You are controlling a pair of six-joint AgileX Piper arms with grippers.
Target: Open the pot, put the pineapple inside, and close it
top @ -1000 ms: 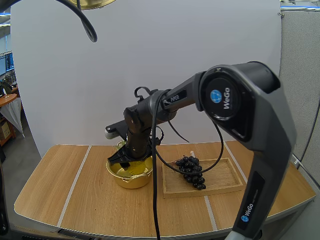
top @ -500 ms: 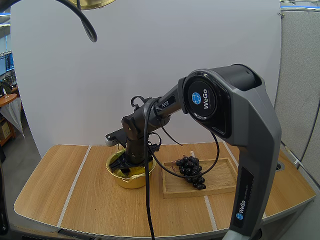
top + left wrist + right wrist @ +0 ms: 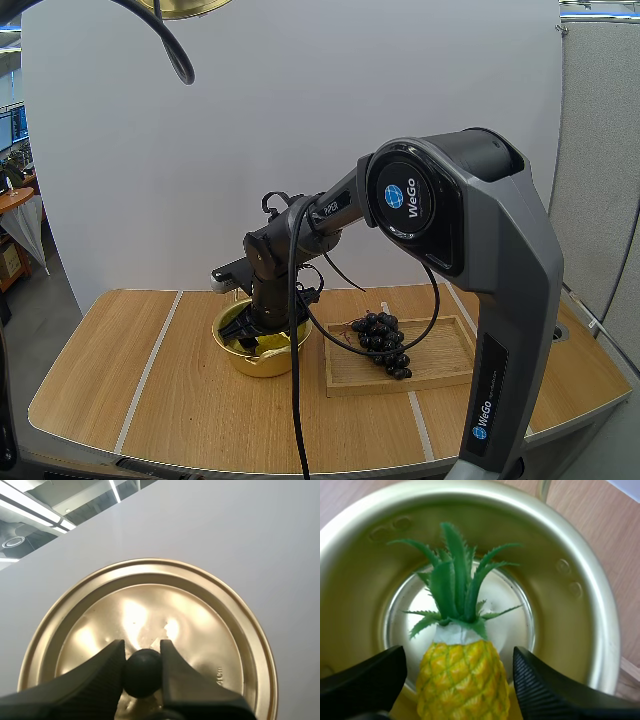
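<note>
A yellow pineapple [image 3: 464, 682] with green leaves lies inside the open golden pot [image 3: 580, 615], its crown toward the pot's wall. My right gripper [image 3: 459, 656] reaches into the pot, its fingers open on either side of the fruit with small gaps showing. In the high view the pot [image 3: 268, 362] sits at the table's middle with my right gripper [image 3: 250, 333] down in it. My left gripper [image 3: 142, 647] is shut on the black knob [image 3: 142, 674] of the golden lid [image 3: 205, 625], held high in the air; the lid's edge [image 3: 187, 8] shows above the table.
A wooden tray [image 3: 445, 368] with a bunch of dark grapes [image 3: 382, 343] lies just right of the pot. Bare wooden table stretches to the left and front of the pot. The right arm's large links span the space above the tray.
The right arm has swung left and lowered its gripper with the pineapple into the pot. Its fingers now stand apart from the fruit. The lid stays held up.
</note>
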